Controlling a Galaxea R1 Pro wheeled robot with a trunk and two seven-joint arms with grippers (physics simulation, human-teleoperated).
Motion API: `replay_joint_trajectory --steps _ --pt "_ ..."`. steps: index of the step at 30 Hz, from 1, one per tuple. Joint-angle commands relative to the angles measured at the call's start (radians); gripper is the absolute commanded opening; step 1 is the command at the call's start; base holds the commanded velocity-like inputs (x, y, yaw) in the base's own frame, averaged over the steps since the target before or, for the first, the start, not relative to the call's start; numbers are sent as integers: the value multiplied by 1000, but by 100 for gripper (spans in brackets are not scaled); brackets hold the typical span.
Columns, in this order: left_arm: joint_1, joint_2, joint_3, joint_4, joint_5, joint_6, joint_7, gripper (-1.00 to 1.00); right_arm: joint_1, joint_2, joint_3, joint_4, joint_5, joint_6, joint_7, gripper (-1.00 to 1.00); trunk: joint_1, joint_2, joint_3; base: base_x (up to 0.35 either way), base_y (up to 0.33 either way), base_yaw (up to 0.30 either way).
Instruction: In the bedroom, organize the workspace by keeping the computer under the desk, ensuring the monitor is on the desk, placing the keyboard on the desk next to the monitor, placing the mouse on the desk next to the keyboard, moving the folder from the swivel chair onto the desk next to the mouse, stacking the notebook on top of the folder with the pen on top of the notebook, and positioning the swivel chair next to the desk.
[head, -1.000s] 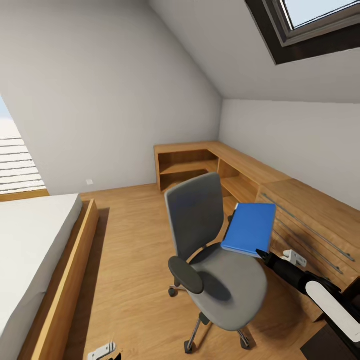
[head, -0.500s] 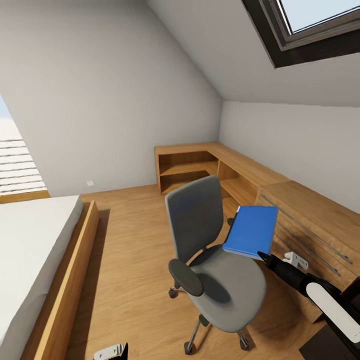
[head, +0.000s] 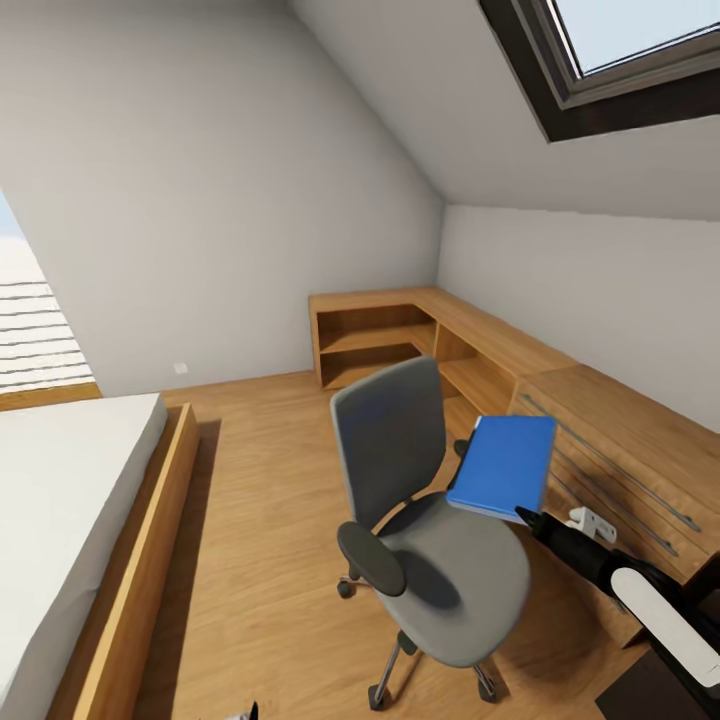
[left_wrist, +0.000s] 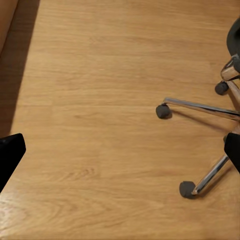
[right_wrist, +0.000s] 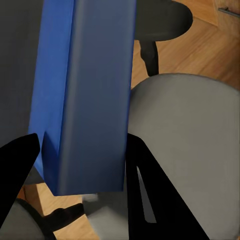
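The grey swivel chair (head: 432, 520) stands mid-floor, its seat towards me. Above the seat's right side hangs the bright-blue folder (head: 503, 465), tilted, with my right gripper (head: 526, 516) shut on its lower edge. The right wrist view has the folder (right_wrist: 85, 95) between the black fingers (right_wrist: 17, 160), with the chair seat (right_wrist: 195, 145) behind; my right gripper (right_wrist: 82, 152) grips it there. My left gripper (left_wrist: 122, 150) is open, low over the wooden floor, beside the chair's chrome base (left_wrist: 205, 107). A corner of the dark desk shows at the bottom right of the head view; the monitor, keyboard, mouse, computer, notebook and pen are out of view.
A light wooden chest with long bar handles (head: 620, 450) stands right of the chair. Wooden corner shelving (head: 400, 335) runs along the far wall. A bed with a wooden frame (head: 90, 520) fills the left. Open floor (head: 260, 500) lies between bed and chair.
My left gripper has dropped almost out of the bottom of the head view. The folder has shifted slightly right in my right gripper. The chair has stayed put.
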Motion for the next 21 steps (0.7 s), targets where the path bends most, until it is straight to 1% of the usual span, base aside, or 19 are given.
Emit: replay_joint_trajectory --steps 1,4,6,8,14,21 --pt "-1 1 -3 1 11 -1 -8 100 -1 0 3 -4 -9 -1 -10 -100 -4 6 2 0 0 0" --pt "-1 4 -2 1 11 0 -6 100 -1 3 3 -7 -8 -2 -12 -100 -4 6 2 0 0 -41" --pt "0 7 -2 1 12 1 -5 100 -1 6 3 -18 -9 -4 -13 -100 -4 6 2 0 0 -151" --pt "0 11 -2 1 12 1 -3 100 -1 7 1 -41 -10 -6 -14 -100 -4 6 2 0 0 -210" --pt "0 13 -2 1 13 1 -2 100 -1 8 -1 -57 -14 -6 -15 -100 -4 6 2 0 0 -232" --pt "0 13 -2 1 13 2 -2 100 -1 6 -2 -41 -14 -5 -12 -100 -4 6 2 0 0 -58"
